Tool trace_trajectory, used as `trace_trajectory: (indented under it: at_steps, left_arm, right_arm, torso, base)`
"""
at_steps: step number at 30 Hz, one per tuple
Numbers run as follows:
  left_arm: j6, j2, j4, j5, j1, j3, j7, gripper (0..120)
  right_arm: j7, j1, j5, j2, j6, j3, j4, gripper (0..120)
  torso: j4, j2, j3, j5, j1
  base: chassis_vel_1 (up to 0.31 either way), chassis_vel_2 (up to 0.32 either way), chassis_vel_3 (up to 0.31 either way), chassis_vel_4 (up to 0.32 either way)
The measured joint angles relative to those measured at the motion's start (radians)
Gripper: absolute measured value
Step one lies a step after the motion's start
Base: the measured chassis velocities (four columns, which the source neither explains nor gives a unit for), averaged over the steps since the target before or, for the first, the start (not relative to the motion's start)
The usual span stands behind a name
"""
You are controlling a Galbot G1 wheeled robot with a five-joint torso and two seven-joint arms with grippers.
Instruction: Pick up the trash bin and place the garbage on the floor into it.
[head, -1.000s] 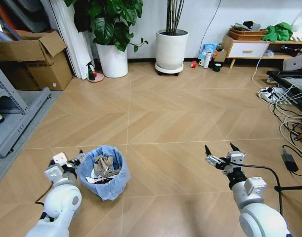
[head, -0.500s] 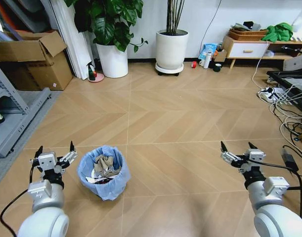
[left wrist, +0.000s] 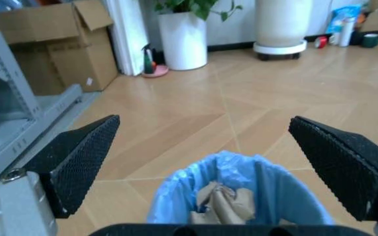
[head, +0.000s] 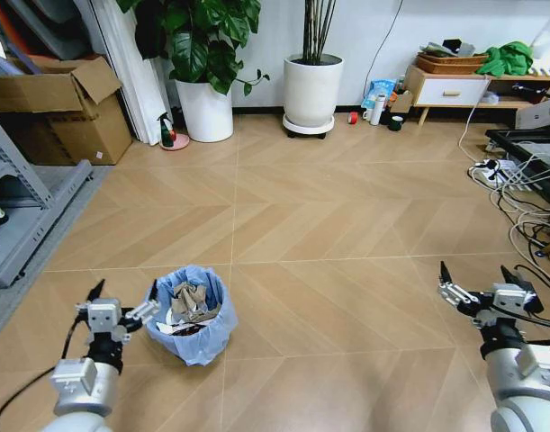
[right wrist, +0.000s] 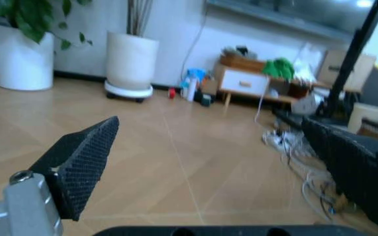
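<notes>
Left wrist view: trash bin (left wrist: 241, 191) bottom cut off

crinkly light-blue plastic bag (head: 192, 315), matt wood-look floor (head: 329, 225), crumpled paper (head: 190, 297)

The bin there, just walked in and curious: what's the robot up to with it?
The trash bin stands on the floor, already holding crumpled garbage. The left gripper hovers open beside it, touching nothing. The right gripper hangs open over bare boards, well off to the other side. Nothing is held.
</notes>
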Motion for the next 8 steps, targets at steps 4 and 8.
trace_trajectory:
  at_steps: [4,8]
  left_arm:
    - [-0.033,0.0,-0.019,0.011,0.024,-0.001,0.017,100]
    - [-0.031,-0.005,-0.038,0.021,0.031,0.004,0.015,100]
  right_arm:
    - [-0.023,-0.022,-0.048,0.03,0.053,-0.015,0.018,100]
    - [-0.031,-0.044,-0.067,0.059,0.067,-0.049,0.04,100]
  torso:
    - [-0.0001,0.0,0.0,0.0001,0.0]
    - [-0.0002,0.0,0.0,0.0001,0.0]
  base:
    - [0.0,0.0,0.0,0.0]
    - [0.0,0.0,0.0,0.0]
